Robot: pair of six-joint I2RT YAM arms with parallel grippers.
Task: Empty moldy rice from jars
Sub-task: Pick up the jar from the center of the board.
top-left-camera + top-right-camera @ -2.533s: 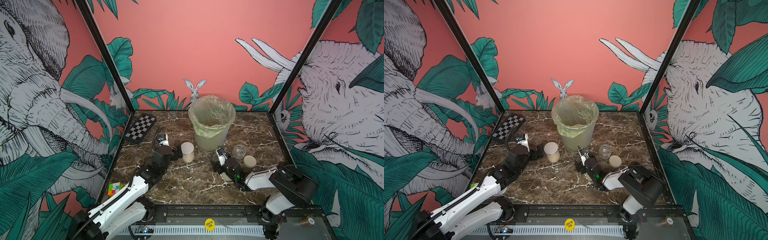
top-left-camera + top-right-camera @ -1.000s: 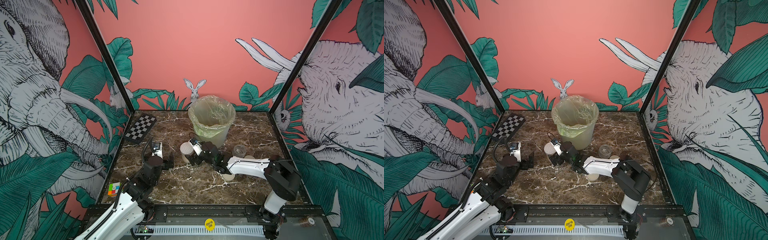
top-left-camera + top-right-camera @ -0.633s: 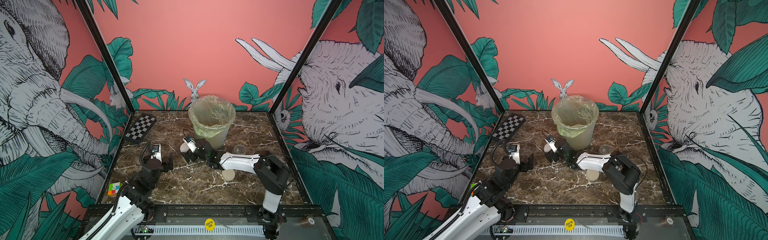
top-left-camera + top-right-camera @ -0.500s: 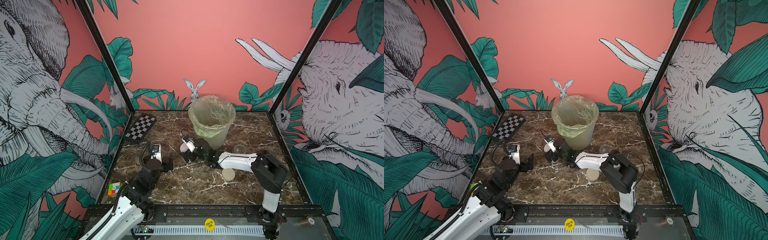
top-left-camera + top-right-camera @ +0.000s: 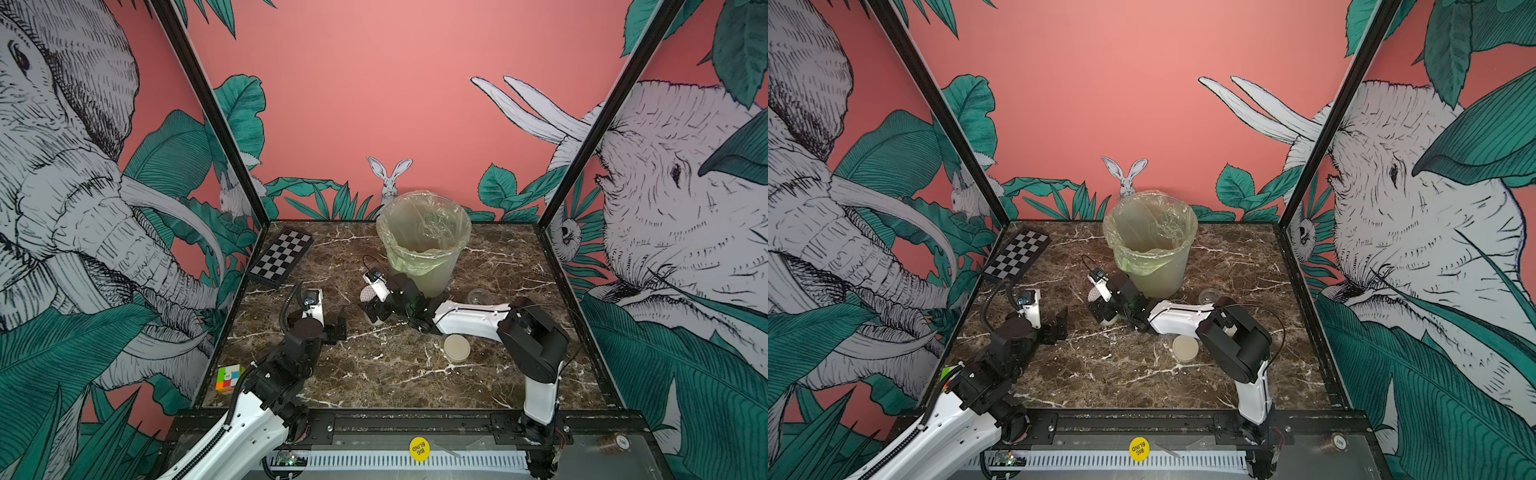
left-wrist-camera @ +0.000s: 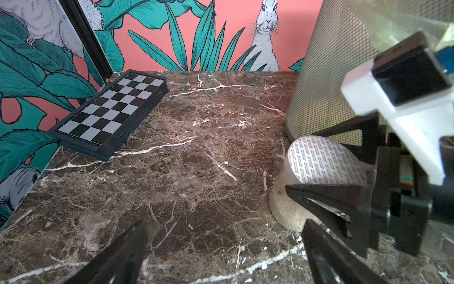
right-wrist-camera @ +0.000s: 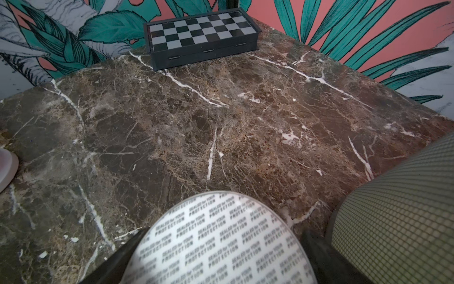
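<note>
The tall jar (image 7: 216,241) is seen between the two fingers of the right gripper (image 6: 303,161), one finger on each side. Whether it is squeezed tight yet cannot be told. The moldy rice (image 6: 280,209) is packed inside the jar, under a white printed cover that is still stuck on top.

The jar could be tipped over or pushed along the table (image 5: 374,374) if it is pinched off-center. It could slip out if it is lifted with a weak hold. No rice can be poured until the cover is taken off.

The bin (image 5: 1163,274) stands just past the far finger, very close. It could be bumped when the jar is lifted, and its high rim must be cleared. A squat jar (image 5: 456,348) with a beige lid sits right beside the right arm, back behind the gripper, and could be swept away if the arm is swung. A small clear jar (image 5: 480,296) is partly hidden behind that arm.

The left gripper (image 6: 223,223) is spread wide with nothing in it, and the tall jar is near its right finger. The chessboard (image 5: 280,257) is well ahead of it, out of the way.
</note>
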